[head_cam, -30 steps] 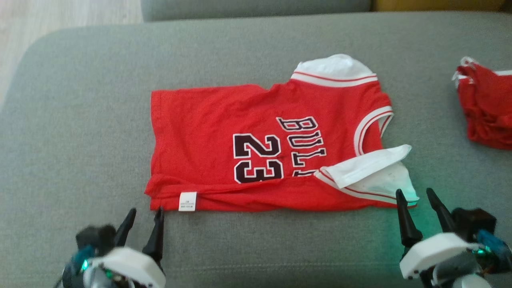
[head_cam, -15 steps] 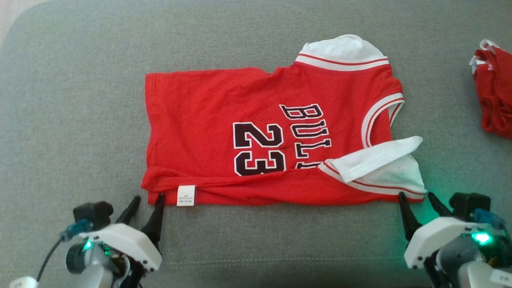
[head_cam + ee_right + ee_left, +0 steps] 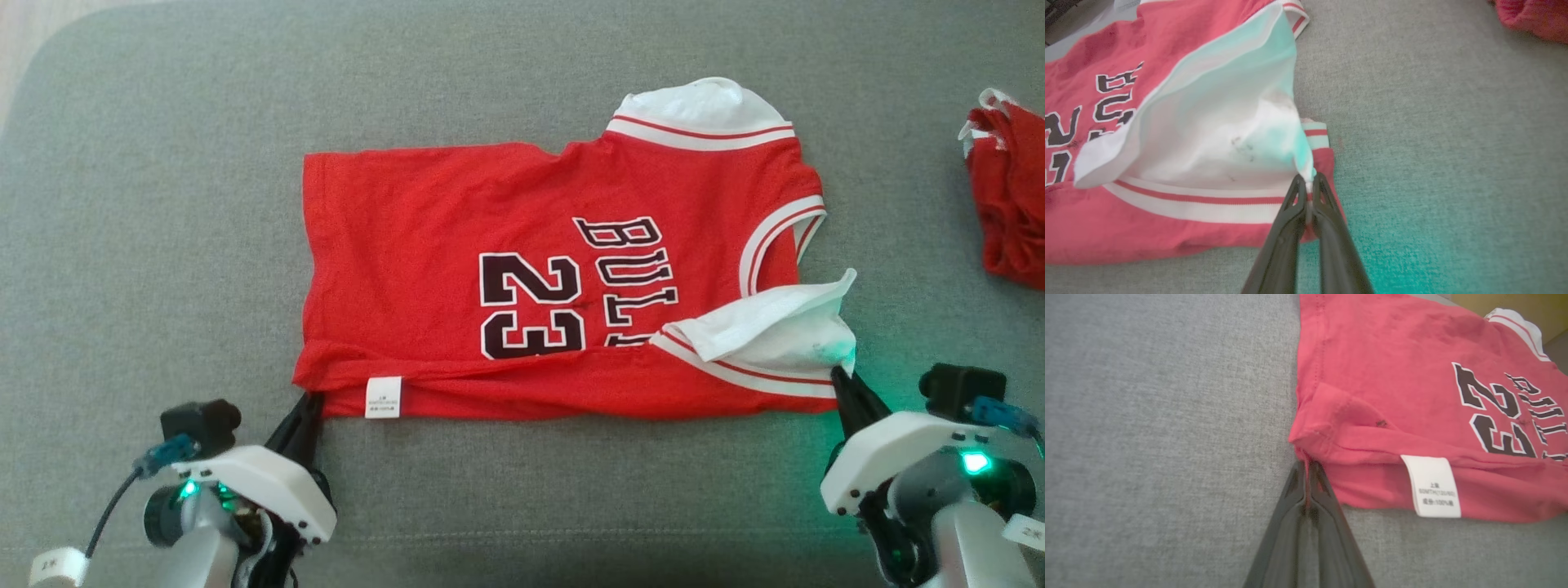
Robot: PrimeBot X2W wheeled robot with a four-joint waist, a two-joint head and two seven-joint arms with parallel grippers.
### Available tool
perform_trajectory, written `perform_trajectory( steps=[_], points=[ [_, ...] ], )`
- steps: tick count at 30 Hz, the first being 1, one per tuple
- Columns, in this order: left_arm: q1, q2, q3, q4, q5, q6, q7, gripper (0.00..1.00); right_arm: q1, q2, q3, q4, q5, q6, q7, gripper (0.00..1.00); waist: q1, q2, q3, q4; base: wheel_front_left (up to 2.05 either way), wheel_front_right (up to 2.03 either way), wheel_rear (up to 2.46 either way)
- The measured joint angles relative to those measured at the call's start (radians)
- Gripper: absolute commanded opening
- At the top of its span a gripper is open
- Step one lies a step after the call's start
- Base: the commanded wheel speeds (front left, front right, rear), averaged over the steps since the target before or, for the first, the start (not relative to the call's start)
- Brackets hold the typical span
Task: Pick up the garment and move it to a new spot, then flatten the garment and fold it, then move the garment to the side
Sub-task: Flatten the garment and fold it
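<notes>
Soft daylight — green glow, perhaps blur

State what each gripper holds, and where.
The left gripper pinches the red jersey at its near hem corner; the right gripper pinches its white sleeve edge.

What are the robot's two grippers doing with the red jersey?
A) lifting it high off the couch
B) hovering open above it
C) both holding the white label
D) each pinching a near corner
D: the left gripper is shut on the jersey at its hem corner, the right gripper at the white-trimmed corner.
</notes>
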Motion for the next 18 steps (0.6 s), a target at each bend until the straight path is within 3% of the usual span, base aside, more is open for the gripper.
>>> perform_trajectory(
  steps=[8, 18],
  points=[
    [0.083, 0.006, -0.012, -0.078, 0.002, 0.016, -0.020, 0.00, 0.065, 0.001, -0.030, -0.063, 0.070, 0.000, -0.008, 0.00, 0.0000, 0.0000, -0.033, -0.001, 0.00, 0.00, 0.00],
    [0.182, 0.054, 0.004, -0.204, -0.021, 0.050, 0.059, 0.00, 0.180, 0.002, -0.041, -0.147, 0.110, 0.000, 0.035, 0.00, 0.0000, 0.0000, -0.068, 0.000, 0.00, 0.00, 0.00]
  ],
)
